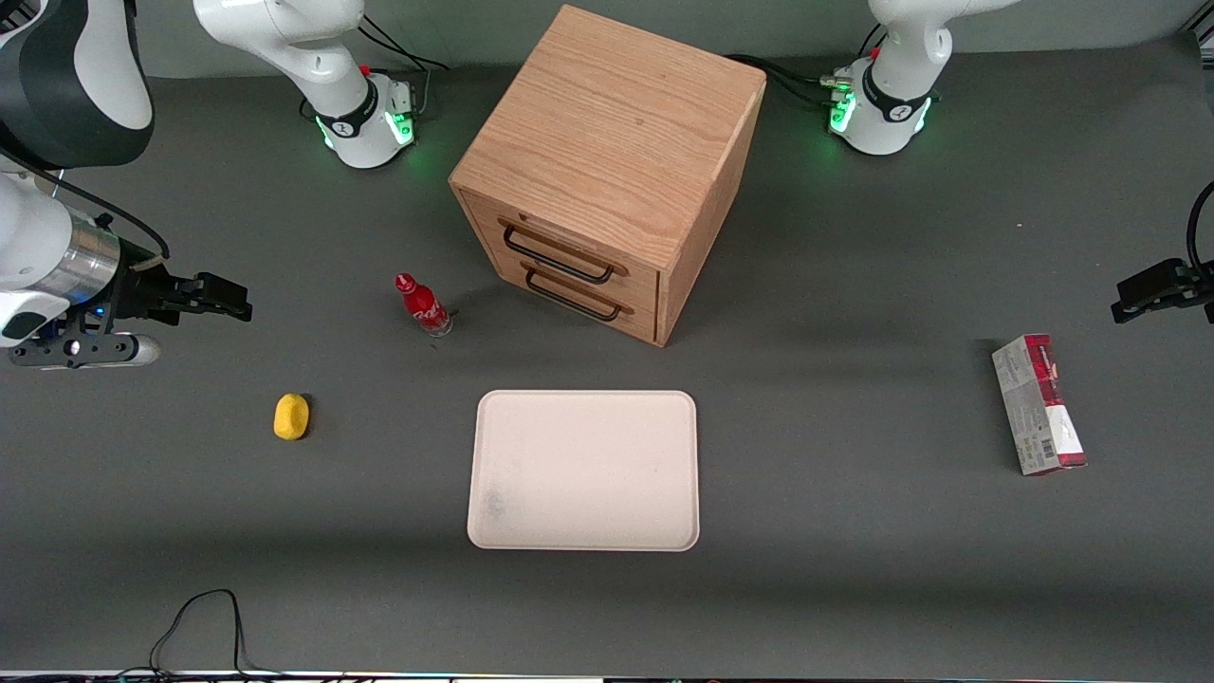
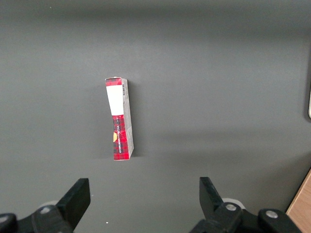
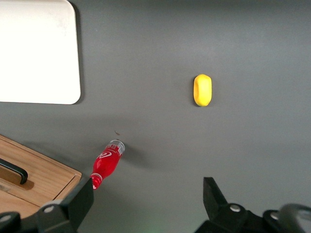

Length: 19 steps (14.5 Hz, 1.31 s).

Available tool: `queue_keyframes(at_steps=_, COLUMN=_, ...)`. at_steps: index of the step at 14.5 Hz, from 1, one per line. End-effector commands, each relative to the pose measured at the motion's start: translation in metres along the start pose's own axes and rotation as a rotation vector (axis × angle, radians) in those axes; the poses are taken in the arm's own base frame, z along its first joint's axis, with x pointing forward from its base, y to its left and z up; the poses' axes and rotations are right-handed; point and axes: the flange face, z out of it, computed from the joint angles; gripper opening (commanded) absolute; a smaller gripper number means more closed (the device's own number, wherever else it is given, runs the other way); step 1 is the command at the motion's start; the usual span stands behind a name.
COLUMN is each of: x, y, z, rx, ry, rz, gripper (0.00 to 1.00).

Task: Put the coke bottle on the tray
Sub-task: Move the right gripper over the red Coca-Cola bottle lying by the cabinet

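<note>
The coke bottle (image 1: 423, 304), small and red with a red cap and clear base, stands upright on the grey table in front of the wooden drawer cabinet (image 1: 612, 171). It also shows in the right wrist view (image 3: 107, 163). The cream-white tray (image 1: 584, 470) lies flat, nearer the front camera than the bottle and the cabinet; one corner shows in the right wrist view (image 3: 39, 53). My right gripper (image 1: 228, 302) hangs above the table toward the working arm's end, sideways from the bottle and apart from it. It is open and empty (image 3: 148, 204).
A yellow lemon-like object (image 1: 291, 416) lies nearer the front camera than the gripper and shows in the right wrist view (image 3: 202, 90). A red-and-white carton (image 1: 1039, 404) lies toward the parked arm's end. A black cable (image 1: 199, 626) loops at the table's front edge.
</note>
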Motion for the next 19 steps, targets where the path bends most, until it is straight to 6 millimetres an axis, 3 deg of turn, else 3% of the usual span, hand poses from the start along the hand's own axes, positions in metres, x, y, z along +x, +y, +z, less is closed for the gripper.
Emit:
queue_keyframes(at_steps=1, x=0.003, y=-0.005, z=-0.005, rx=0.008, ry=-0.007, rz=0.012, gripper=1.0)
queue_keyframes(at_steps=5, x=0.003, y=-0.025, z=-0.002, rx=0.009, ry=-0.022, rz=0.078, gripper=1.0)
queue_keyframes(at_steps=10, x=-0.006, y=-0.114, z=0.002, rx=0.008, ry=-0.016, rz=0.126, gripper=1.0)
queue_keyframes(at_steps=13, x=-0.017, y=-0.154, z=0.01, rx=0.003, ry=-0.029, rz=0.136, gripper=1.0)
queue_keyframes(at_steps=16, x=-0.032, y=-0.155, z=0.017, rx=-0.018, ry=-0.056, rz=0.132, gripper=1.0)
queue_keyframes(at_steps=19, x=-0.073, y=-0.167, z=0.027, rx=-0.051, ry=-0.056, rz=0.096, gripper=1.0)
